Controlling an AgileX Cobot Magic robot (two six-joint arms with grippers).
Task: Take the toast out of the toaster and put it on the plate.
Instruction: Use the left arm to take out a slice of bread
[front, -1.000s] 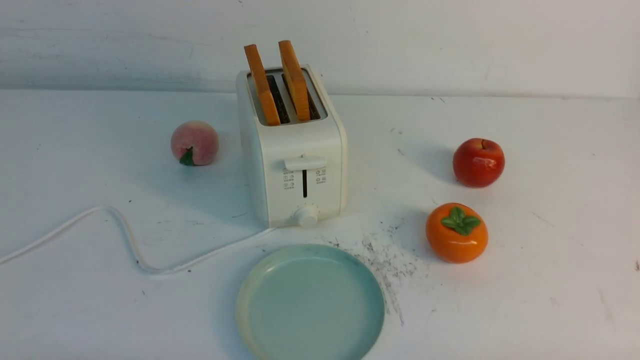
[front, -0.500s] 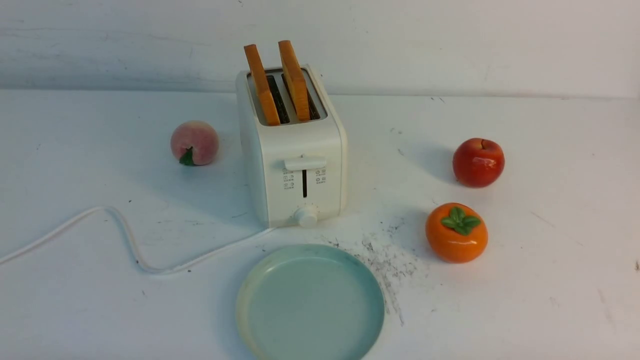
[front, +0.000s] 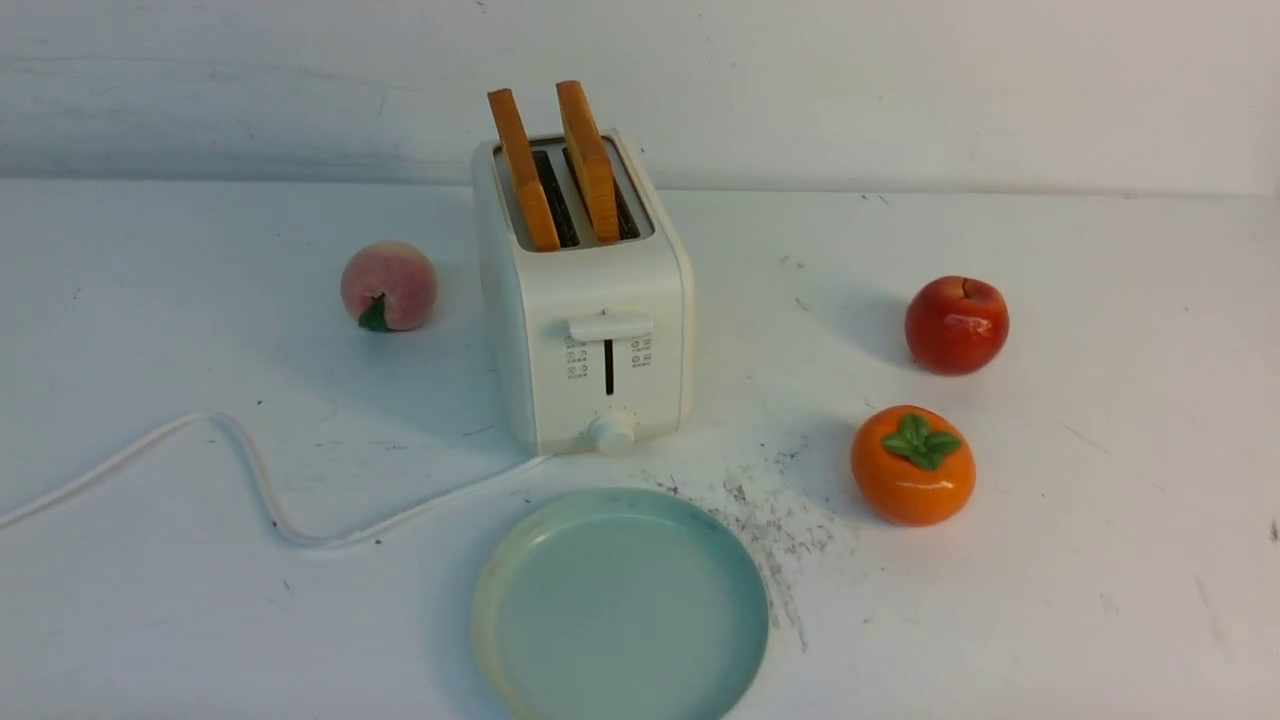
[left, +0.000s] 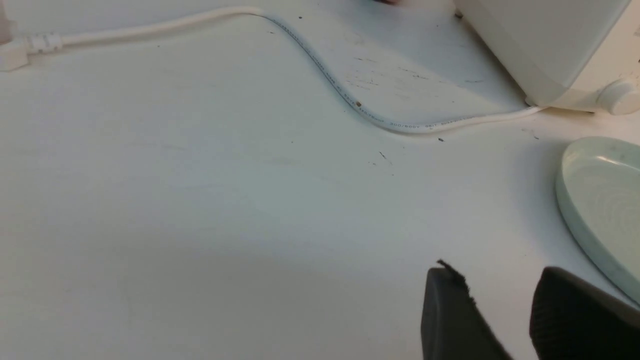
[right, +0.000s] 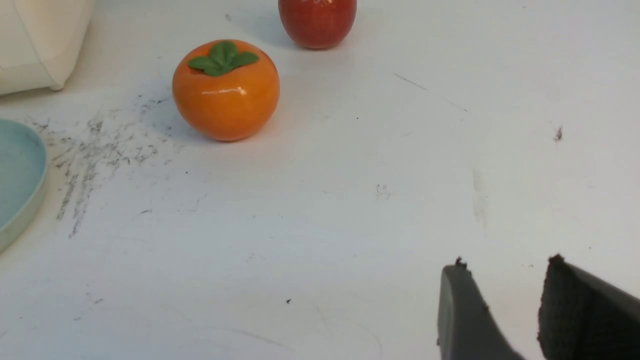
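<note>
Left pincer (left: 495, 274) low over table (left: 200, 210), jaws parted, empty, right pincer (right: 506, 265) likewise, toast (front: 590, 165) upright in toaster (front: 560, 300).

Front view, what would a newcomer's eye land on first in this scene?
Two orange-brown toast slices standing up out of the cream toaster at the middle back draw the eye first. Next come the bright fruits: a red apple and an orange persimmon to the right, and a pink peach to the left. A pale blue-green plate lies bare in front of the toaster.
</note>
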